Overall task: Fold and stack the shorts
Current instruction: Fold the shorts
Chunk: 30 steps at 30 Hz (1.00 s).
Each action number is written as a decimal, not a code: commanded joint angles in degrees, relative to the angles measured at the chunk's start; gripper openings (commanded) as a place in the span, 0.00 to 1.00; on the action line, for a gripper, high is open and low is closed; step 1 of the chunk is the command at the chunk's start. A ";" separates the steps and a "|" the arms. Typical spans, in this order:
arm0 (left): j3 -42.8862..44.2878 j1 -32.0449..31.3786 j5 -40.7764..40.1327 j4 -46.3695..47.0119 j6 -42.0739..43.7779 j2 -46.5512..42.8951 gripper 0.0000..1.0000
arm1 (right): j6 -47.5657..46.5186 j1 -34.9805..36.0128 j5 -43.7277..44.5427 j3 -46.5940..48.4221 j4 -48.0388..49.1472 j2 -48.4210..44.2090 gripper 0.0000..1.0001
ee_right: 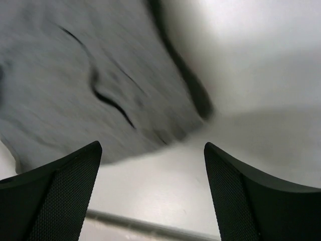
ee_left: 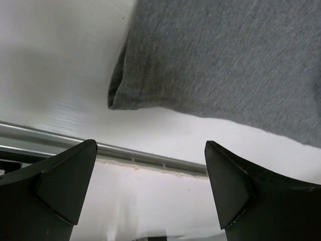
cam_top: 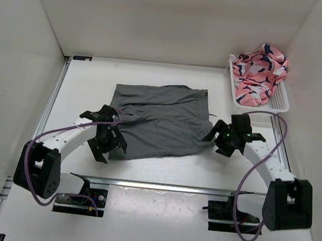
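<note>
Your left gripper (ee_left: 150,146) has its jaws spread wide with nothing between them. In the left wrist view, the near left corner of the shorts (ee_left: 225,60) lies just past the fingertips, clear of both. Your right gripper (ee_right: 152,146) is also spread and holding nothing. Its view is blurred, but the grey cloth shows beyond the left finger (ee_right: 60,196), with bare table (ee_right: 150,196) under the gap.

From above, the shorts lie flat in the middle of the table between the two grippers, a few creases running across them. One gripper sits at the near left corner of the cloth and the other at its right edge. In the far right corner of the table, a white basket (cam_top: 282,102) holds a bunched pink patterned cloth (cam_top: 261,70).
</note>
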 commanded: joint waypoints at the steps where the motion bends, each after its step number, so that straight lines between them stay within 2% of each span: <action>1: 0.16 -1.60 -3.89 4.25 -4.02 2.54 1.00 | 5.63 -2.71 -5.73 -4.67 1.29 -8.31 0.86; 4: 0.86 -2.91 -4.51 5.75 -4.02 6.67 0.98 | 7.83 -2.71 -8.28 -9.16 3.83 -9.03 0.83; 5: 0.86 -3.62 -4.51 6.54 -4.02 7.47 0.89 | 8.88 -2.71 -8.29 -9.97 4.53 -9.03 0.83; 7: 0.86 -4.76 -4.51 7.33 -4.54 8.18 0.79 | 9.67 -2.71 -8.90 -11.81 7.35 -8.33 0.82; 8: 0.86 -5.37 -4.51 7.34 -5.07 8.97 0.64 | 9.68 -2.71 -8.90 -11.82 8.49 -7.54 0.80; 12: 0.16 -5.38 -5.65 8.13 -5.60 10.12 0.26 | 9.68 -2.71 -7.67 -12.44 14.19 -3.59 0.74; 13: 0.16 -5.38 -5.65 8.13 -5.60 10.12 0.10 | 9.07 -2.71 -6.80 -12.44 14.99 -1.58 0.73; 15: 0.16 -5.38 -5.65 8.13 -5.60 9.51 0.10 | 8.19 -3.24 -6.00 -11.21 16.22 0.54 0.69; 18: 0.16 -4.86 -5.65 8.13 -5.60 7.76 0.10 | 7.05 -3.24 -4.33 -9.28 18.25 5.54 0.57; 21: 0.78 -4.85 -7.14 6.63 -6.21 5.30 0.10 | 5.56 -3.24 -3.11 -8.74 17.47 6.79 0.24; 22: 0.78 -4.16 -7.84 5.76 -6.74 4.59 0.10 | 5.55 -3.24 -3.10 -8.74 16.77 6.79 0.05; 23: 0.78 -4.15 -7.85 5.14 -6.74 3.88 0.10 | 5.55 -3.24 -3.10 -8.74 16.24 6.79 0.00; 27: -1.15 -3.10 -8.37 4.61 -7.80 0.37 0.10 | 4.32 -3.24 -2.57 -11.38 15.18 3.11 0.00; 28: -1.16 -3.10 -7.85 4.61 -7.80 0.36 0.20 | 4.32 -3.24 -2.57 -12.08 15.18 3.10 0.00; 30: -1.16 -3.10 -7.85 4.61 -7.80 0.36 0.49 | 3.79 -3.24 -2.57 -12.69 15.18 2.57 0.00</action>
